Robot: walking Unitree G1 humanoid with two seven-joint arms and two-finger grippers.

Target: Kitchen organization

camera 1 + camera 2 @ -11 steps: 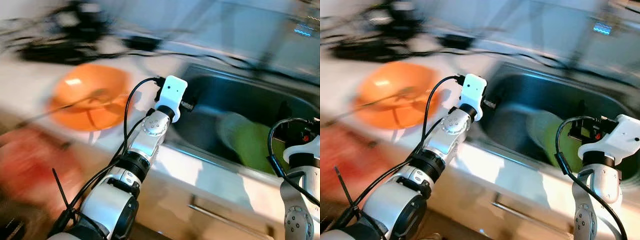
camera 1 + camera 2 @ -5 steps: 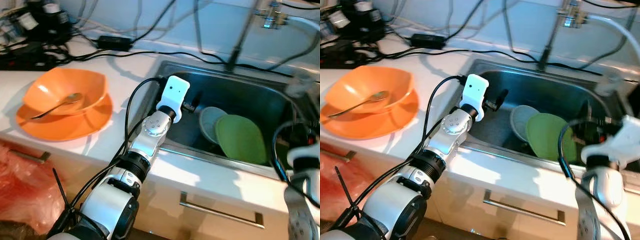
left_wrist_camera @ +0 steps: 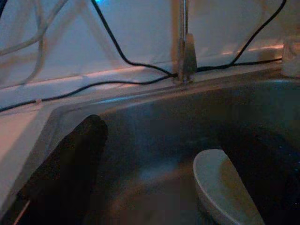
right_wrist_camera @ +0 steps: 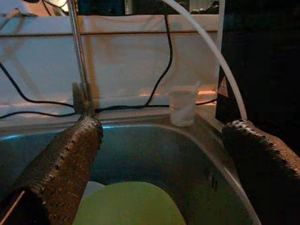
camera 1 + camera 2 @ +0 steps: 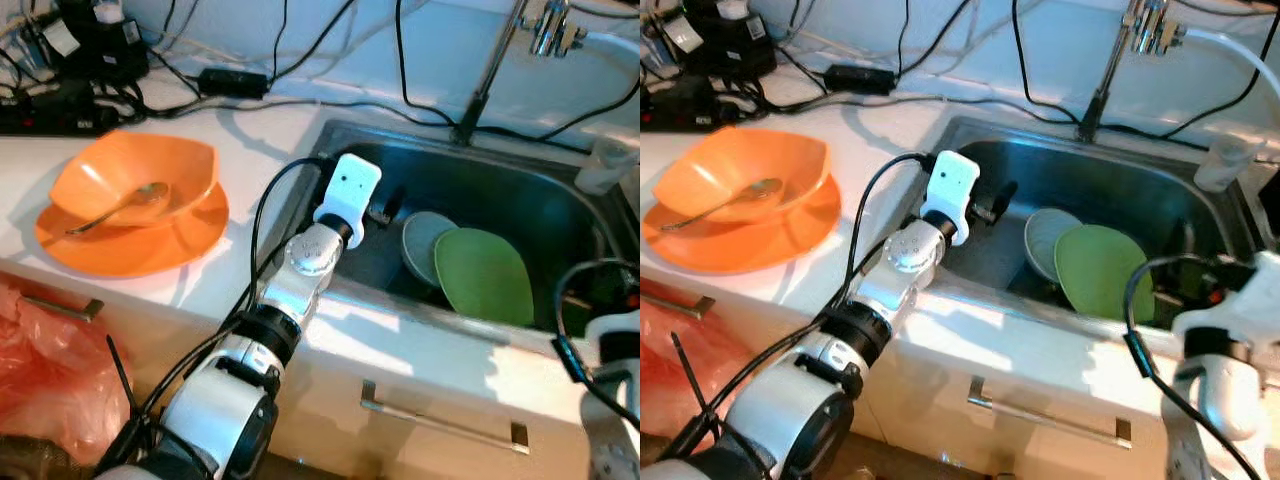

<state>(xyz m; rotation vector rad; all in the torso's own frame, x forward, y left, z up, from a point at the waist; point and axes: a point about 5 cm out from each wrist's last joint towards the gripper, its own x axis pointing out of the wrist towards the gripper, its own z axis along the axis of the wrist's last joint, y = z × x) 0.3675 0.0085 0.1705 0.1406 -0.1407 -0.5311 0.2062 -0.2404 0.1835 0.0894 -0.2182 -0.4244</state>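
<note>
Plates [image 5: 480, 272] fill sink [image 5: 520, 195] right; left free.

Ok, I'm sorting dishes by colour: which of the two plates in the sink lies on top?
The green plate. It leans over the pale grey plate, covering part of it, and sits farther from the left gripper.

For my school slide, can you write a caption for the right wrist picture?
Open right gripper poised above the steel sink holding a round green plate.

green plate [image 5: 1102, 270] hiding pale plate [image 5: 1044, 240]
</note>
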